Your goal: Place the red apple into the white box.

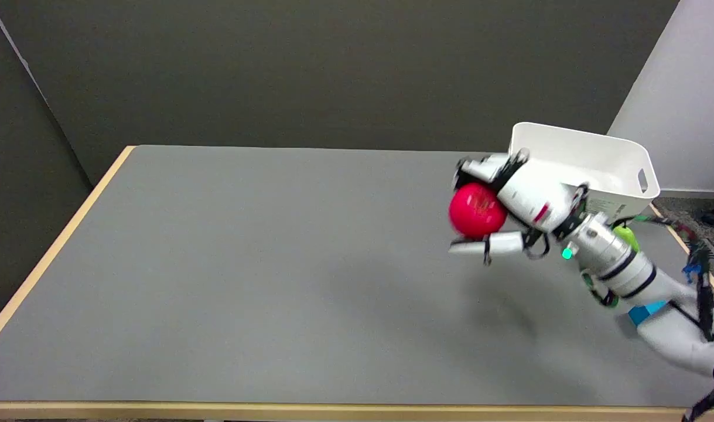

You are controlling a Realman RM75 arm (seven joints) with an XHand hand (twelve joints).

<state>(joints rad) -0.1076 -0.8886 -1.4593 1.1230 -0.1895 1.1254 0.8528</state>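
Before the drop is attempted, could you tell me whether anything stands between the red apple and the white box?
Nothing visible does. The right hand holds the round red apple in the air just left of the white plastic box, whose open top shows nothing inside. Only the box's near-left wall lies between them, so the apple must pass over its rim.

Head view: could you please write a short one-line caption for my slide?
The right hand holds the red apple in the air above the grey table, beside the white box.
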